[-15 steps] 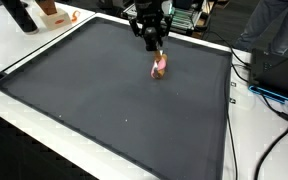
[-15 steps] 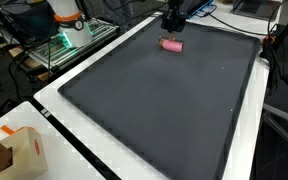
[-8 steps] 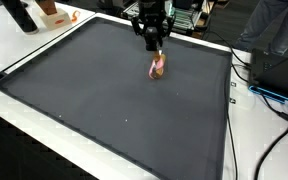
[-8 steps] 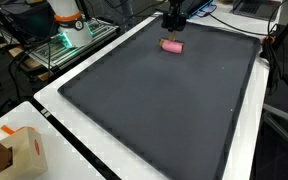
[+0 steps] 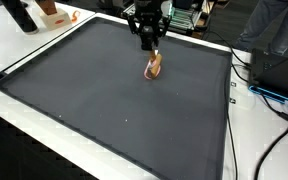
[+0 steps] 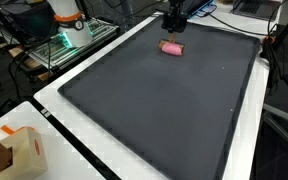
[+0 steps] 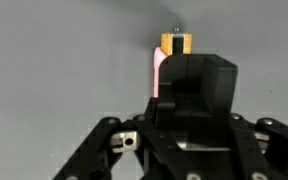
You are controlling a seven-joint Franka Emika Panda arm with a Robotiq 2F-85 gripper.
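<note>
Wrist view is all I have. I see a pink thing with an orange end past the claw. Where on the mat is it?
Observer: The pink thing is close to the far edge of the dark mat.
Operator: Is the claw on it?
Observer: In an exterior view the claw holds it on the mat.
Operator: Anything else around?
Observer: A small box stands off the mat, on the white table at the opposite corner.
</note>
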